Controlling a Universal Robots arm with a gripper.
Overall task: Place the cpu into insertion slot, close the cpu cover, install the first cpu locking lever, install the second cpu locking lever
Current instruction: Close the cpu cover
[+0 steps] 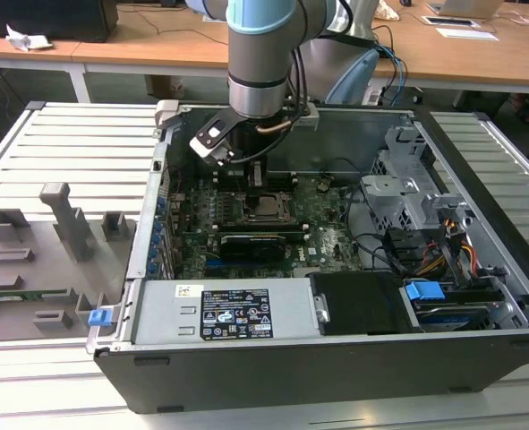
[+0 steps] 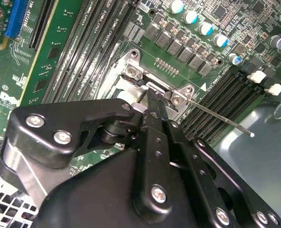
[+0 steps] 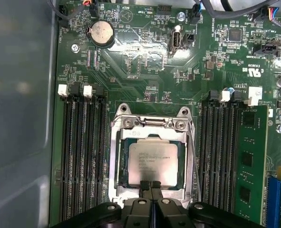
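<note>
Sitting in the dark square insertion slot (image 3: 123, 166), mid-frame in the exterior view, the silver-grey square cpu (image 3: 152, 164) is framed by the thin metal cpu cover (image 3: 113, 161). The black gripper (image 3: 150, 183) has its jaws together at the cover's edge.

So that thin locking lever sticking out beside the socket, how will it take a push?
The locking lever looks like thin bare wire: probably light and springy, flexing under sideways load. Smooth and round, so a pad may slip off it.
</note>
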